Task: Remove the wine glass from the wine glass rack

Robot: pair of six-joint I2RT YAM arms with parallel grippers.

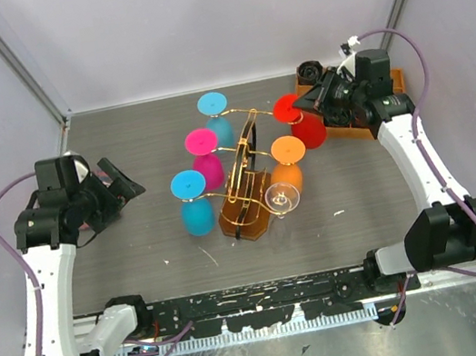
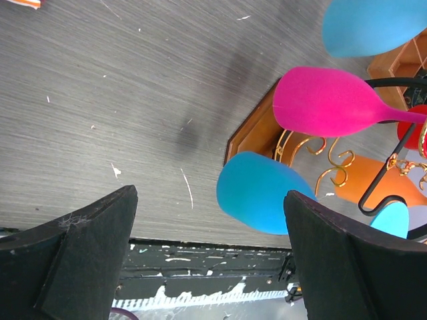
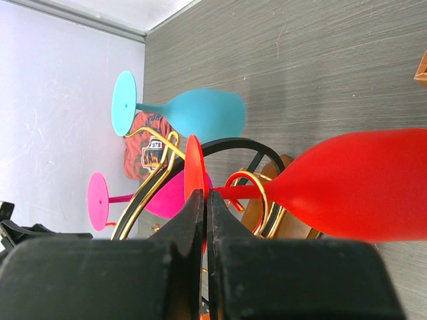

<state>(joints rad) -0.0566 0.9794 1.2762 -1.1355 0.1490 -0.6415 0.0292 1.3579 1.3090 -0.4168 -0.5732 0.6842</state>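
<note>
The wine glass rack [image 1: 244,186] is a gold wire stand on a brown wooden base, mid-table, with coloured glasses hanging upside down from its arms. My right gripper [image 1: 309,99] is at its back right, shut on the foot disc [image 3: 194,173] of the red wine glass [image 3: 360,187]. That glass's stem lies inside a gold scroll arm [image 3: 250,193]. My left gripper [image 1: 124,187] hangs open left of the rack with nothing between its fingers. In the left wrist view the gripper [image 2: 210,200] faces a blue glass [image 2: 257,193] and a pink one [image 2: 327,103].
Teal [image 1: 214,108], pink [image 1: 203,147], blue [image 1: 190,195] and orange [image 1: 287,160] glasses hang on the rack, with a clear glass [image 1: 283,198] low at its front. An orange-brown wooden tray [image 1: 363,126] sits under the right wrist at the back right.
</note>
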